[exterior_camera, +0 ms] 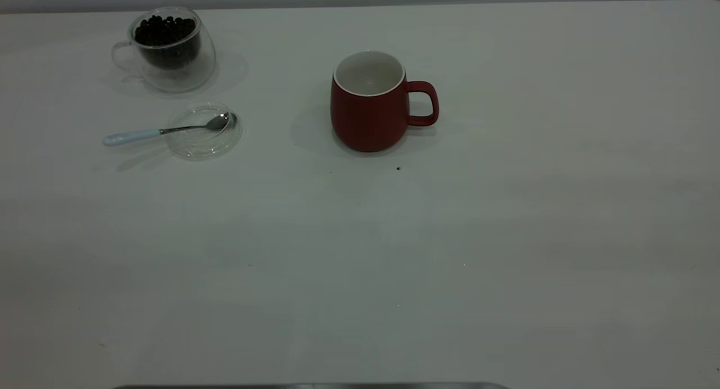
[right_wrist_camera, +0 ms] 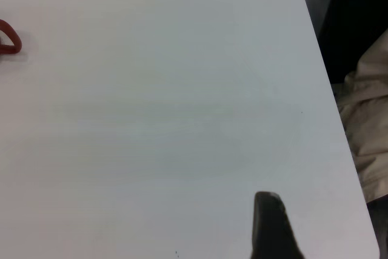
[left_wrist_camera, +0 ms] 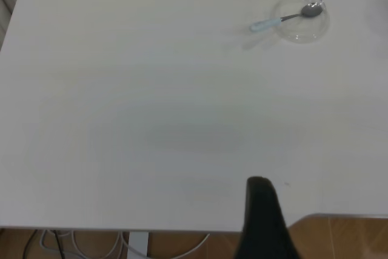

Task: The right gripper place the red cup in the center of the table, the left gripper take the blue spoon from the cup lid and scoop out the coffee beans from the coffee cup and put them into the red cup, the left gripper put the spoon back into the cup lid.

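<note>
The red cup (exterior_camera: pixel 368 102) stands upright near the middle of the white table (exterior_camera: pixel 360 265), handle to the right; only its handle (right_wrist_camera: pixel 6 42) shows in the right wrist view. The clear coffee cup (exterior_camera: pixel 169 51) with dark coffee beans (exterior_camera: pixel 165 32) stands at the far left. In front of it lies the cup lid (exterior_camera: pixel 202 131) with the blue spoon (exterior_camera: pixel 163 131) across it, bowl on the lid, handle pointing left. Neither arm shows in the exterior view. My left gripper (left_wrist_camera: pixel 260 216) hangs over the table's near edge, far from the spoon (left_wrist_camera: pixel 285 19). My right gripper (right_wrist_camera: pixel 270 222) is well right of the red cup.
A small dark speck (exterior_camera: pixel 397 168) lies just in front of the red cup. Beyond the table edge, the left wrist view shows wooden floor (left_wrist_camera: pixel 345 238) and cables (left_wrist_camera: pixel 79 241). The right wrist view shows beige cloth (right_wrist_camera: pixel 370 125) past the table's side edge.
</note>
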